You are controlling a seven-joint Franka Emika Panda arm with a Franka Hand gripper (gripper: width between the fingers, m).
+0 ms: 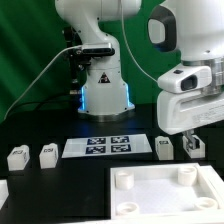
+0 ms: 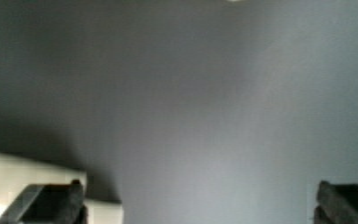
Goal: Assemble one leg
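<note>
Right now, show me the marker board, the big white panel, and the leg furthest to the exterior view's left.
marker board [image 1: 105, 147]: exterior view, middle of the strip.
white panel [image 1: 165, 198]: exterior view, bare flat centre.
leftmost leg [image 1: 17, 157]: exterior view, tagged front face.

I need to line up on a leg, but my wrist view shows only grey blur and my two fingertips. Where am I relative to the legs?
Observer: The gripper hangs over the rightmost leg, at the exterior view's right.
Operator: Anything close beside it?
Observer: A neighbouring leg stands just to the exterior view's left of it, apart from it.
Operator: Where is the big panel?
Observer: The white panel lies in front of those two legs, nearer the camera, not touching them.
</note>
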